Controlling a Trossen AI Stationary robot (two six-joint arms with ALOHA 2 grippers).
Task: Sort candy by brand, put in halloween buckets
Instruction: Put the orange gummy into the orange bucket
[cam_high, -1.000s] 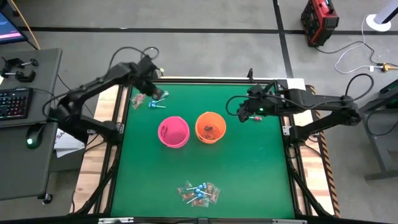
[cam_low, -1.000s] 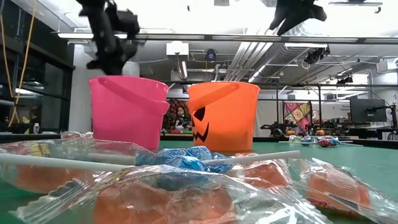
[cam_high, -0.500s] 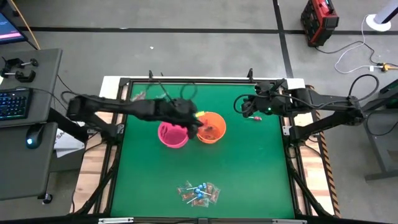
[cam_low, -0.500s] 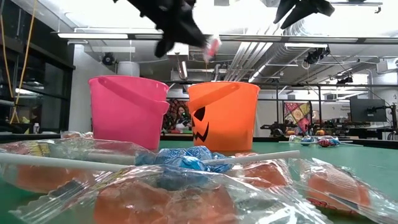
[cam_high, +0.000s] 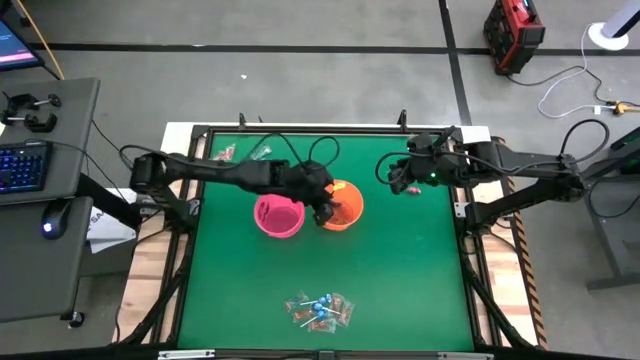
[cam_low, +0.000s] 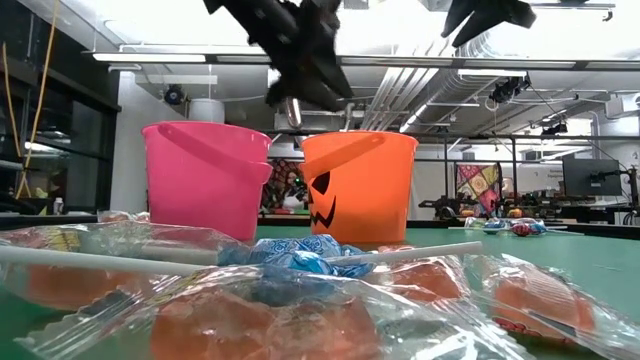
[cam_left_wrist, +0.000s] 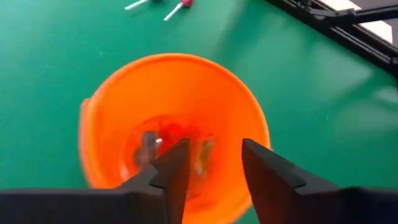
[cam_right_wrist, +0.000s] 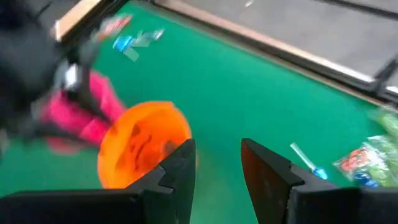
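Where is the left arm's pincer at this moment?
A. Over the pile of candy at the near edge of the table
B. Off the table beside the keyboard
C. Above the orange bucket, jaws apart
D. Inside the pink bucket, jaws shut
C: the left pincer hangs over the orange bucket, its fingers apart with nothing between them, and red wrapped pieces lie inside.

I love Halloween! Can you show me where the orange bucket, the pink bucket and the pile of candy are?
orange bucket (cam_high: 339, 204): high view, inside of its open top.
pink bucket (cam_high: 277, 214): high view, inside of its open top.
candy pile (cam_high: 320, 311): high view, middle of the heap near the table's front edge.
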